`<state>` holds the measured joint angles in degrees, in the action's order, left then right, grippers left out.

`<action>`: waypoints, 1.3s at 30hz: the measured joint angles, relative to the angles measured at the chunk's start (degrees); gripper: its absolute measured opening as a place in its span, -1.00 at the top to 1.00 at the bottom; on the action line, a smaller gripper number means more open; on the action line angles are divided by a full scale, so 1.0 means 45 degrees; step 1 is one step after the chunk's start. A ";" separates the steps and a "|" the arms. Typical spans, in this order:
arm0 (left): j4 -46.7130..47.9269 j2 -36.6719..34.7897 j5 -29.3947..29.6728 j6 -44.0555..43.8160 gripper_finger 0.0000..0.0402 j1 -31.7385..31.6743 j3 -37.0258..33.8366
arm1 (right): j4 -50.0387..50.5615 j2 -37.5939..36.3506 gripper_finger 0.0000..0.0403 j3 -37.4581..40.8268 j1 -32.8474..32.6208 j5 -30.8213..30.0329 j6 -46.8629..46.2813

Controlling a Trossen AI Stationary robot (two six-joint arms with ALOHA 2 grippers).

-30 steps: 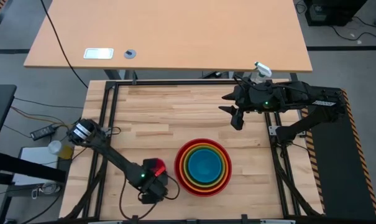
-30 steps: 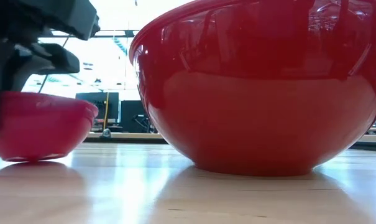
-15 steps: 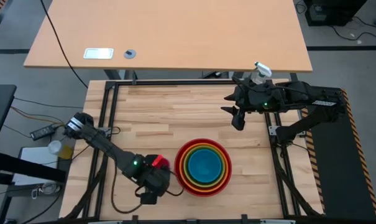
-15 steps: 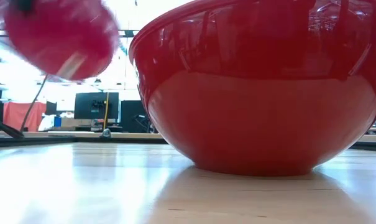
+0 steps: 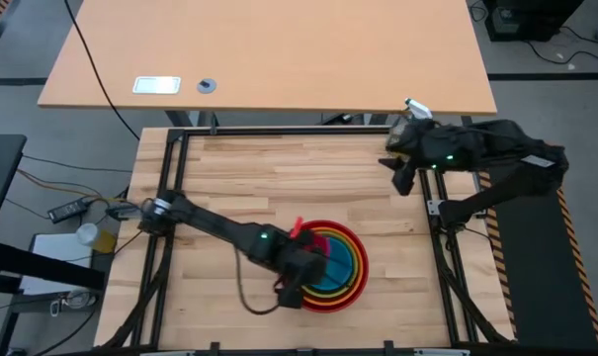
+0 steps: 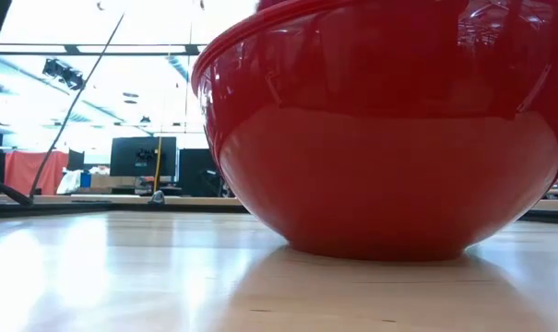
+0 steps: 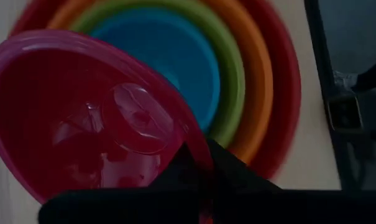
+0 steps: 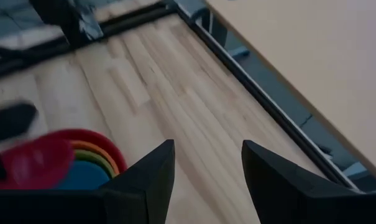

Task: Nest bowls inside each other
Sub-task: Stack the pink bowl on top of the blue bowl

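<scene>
The red bowl [image 5: 350,287] stands on the wooden table and holds the orange, olive-green and blue bowls [image 7: 169,59] nested in it. In the low view the red bowl [image 6: 389,129] fills the middle and right of the picture. The small pink bowl [image 7: 94,118] hangs tilted over the stack's left part, with my left gripper [image 5: 300,259] shut on it. My right gripper [image 5: 404,182] hovers open and holding nothing near the table's far right corner; its wrist view shows the pink bowl [image 8: 32,163] and the stack farther off. My left gripper pinches the pink bowl's rim [image 7: 199,155] between its two fingers, one finger inside the bowl and one [image 7: 240,177] outside. The fingers slant down at it from the table's left. The bowl is lifted clear of the table and tilted, over the nested bowls.
A clear spray bottle [image 5: 414,109] stands at the table's far right corner, behind my right arm. A black frame [image 5: 279,131] runs round the table. A larger desk [image 5: 269,54] lies beyond the far edge. Bare wood lies left of and beyond the stack.
My left gripper has lifted the pink bowl off the table at the near left of the stack and carried it up and toward the right, over the nested bowls; the bowl now hangs tilted. My right gripper has drawn back toward the table's right edge.
</scene>
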<state>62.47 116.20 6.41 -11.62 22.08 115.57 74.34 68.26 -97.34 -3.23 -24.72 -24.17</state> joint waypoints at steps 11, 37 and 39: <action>-0.1450 0.3226 -0.1191 0.3820 0.95 -0.0582 0.1923 | -0.0028 -0.1483 0.04 0.1357 -0.0011 -0.0275 -0.1587; -0.1188 0.2761 -0.2074 0.1513 -0.09 -0.0821 0.1937 | -0.4052 -0.2795 0.04 0.4566 -0.0517 0.0686 -0.1990; -0.1172 0.2717 -0.2077 0.1359 -0.07 -0.0891 0.1937 | -0.4044 -0.2962 0.04 0.4566 -0.0517 0.0673 -0.2074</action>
<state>57.20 128.42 -2.93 -5.50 18.06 124.29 56.14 54.93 -76.79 -5.56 -21.69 -33.50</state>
